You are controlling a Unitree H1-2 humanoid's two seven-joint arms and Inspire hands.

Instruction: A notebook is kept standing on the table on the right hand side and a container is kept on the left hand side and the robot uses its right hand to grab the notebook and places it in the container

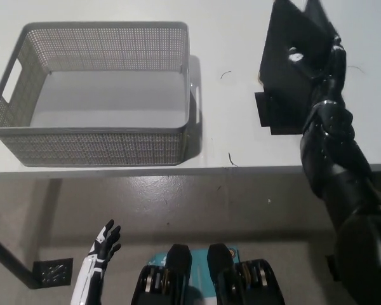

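Observation:
The black notebook (282, 60) stands upright on a black mat (270, 117) at the table's right rear. My black right hand (317, 60) is clasped on its right side, with the thumb on the front cover and the other fingers (338, 58) behind the far edge. The grey mesh container (108, 28) sits on the left of the table with nothing inside. My white left hand (103, 249) hangs low at the lower left, below the table, with its fingers apart and nothing in it.
The white table's front edge (178, 168) runs across the middle of the view, with grey floor below it. A bare strip of table lies between the container and the notebook. A small dark square (54, 273) lies on the floor at the lower left.

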